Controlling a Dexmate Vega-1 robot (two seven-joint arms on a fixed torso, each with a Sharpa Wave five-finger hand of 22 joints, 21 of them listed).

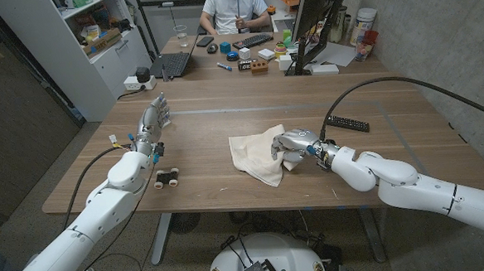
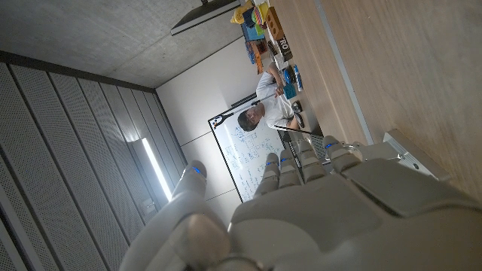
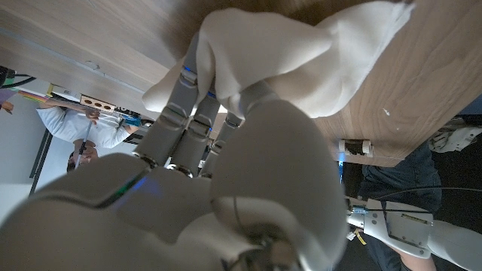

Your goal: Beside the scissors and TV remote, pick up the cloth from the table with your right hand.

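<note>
The crumpled cream cloth point(image 1: 258, 154) lies on the brown wooden table point(image 1: 224, 111) near the middle of its front edge, one fold bunched up at its right side. The robot's white right hand point(image 1: 295, 146) is on that bunched fold with its fingers point(image 3: 197, 113) curled into the fabric, gripping it; the right wrist view shows the cloth gathered over the fingertips against the wood grain. Just beyond the hand, toward the table's right edge, a black TV remote point(image 1: 348, 123) lies flat on the wood. The scissors cannot be made out.

Well apart, near the table's left edge, the white left hand point(image 1: 152, 124) stands with its fingers together and extended, holding nothing. A small toy car with white wheels point(image 1: 167, 177) sits close to the front edge beside the left forearm.

At the far edge a dark laptop point(image 1: 174, 64), a keyboard point(image 1: 254, 41), coloured blocks point(image 1: 255, 65) and a black monitor point(image 1: 315, 20) crowd the table, and a person in a white shirt point(image 1: 231, 7) sits behind them. A white shelf unit point(image 1: 96, 43) stands at the left.
</note>
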